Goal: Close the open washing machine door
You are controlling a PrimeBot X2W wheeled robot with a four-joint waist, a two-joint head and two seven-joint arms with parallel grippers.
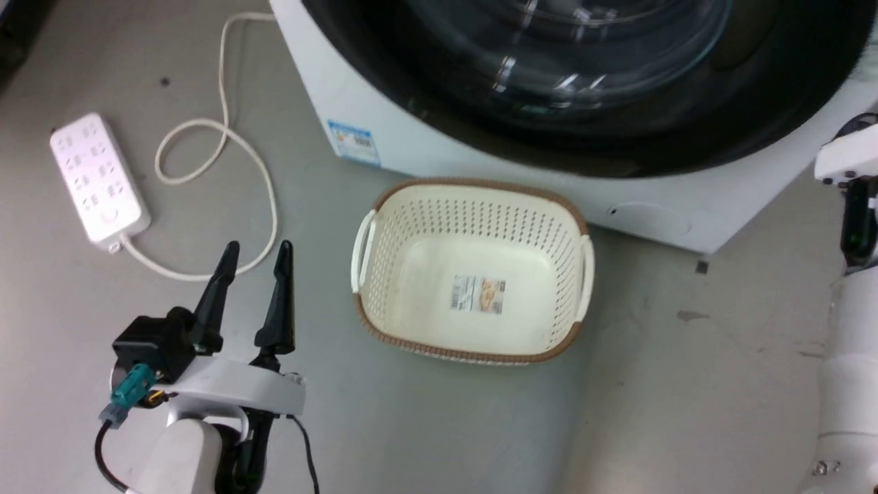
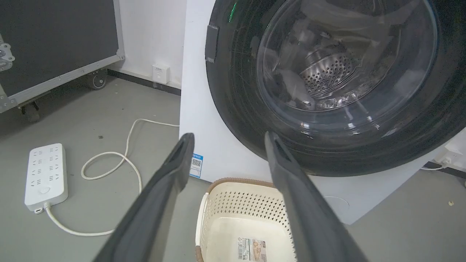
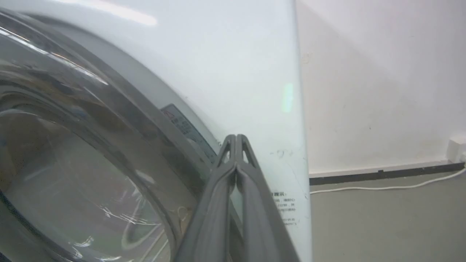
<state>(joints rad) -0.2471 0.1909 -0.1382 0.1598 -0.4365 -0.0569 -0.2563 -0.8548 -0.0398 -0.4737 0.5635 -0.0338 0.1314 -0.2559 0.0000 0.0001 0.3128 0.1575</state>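
The white washing machine (image 1: 411,137) stands at the top of the head view, its small blue label (image 1: 353,143) low on the front. Its black-rimmed door (image 2: 233,109) with the bulging glass window (image 2: 346,65) lies flat against the front, and the steel drum shows through the glass. My left gripper (image 1: 257,245) hovers open over the floor, well short of the machine and left of the basket, holding nothing. My right gripper (image 3: 236,140) is shut and empty, its tips close to the machine's white front (image 3: 236,65) just beside the door's rim (image 3: 145,120).
A cream perforated basket (image 1: 473,206) sits empty on the floor right before the machine. A white power strip (image 1: 99,178) and its looping cable (image 1: 226,130) lie at the left. A black wheeled case (image 2: 54,43) stands by the wall, and another cable (image 3: 382,188) runs along the skirting.
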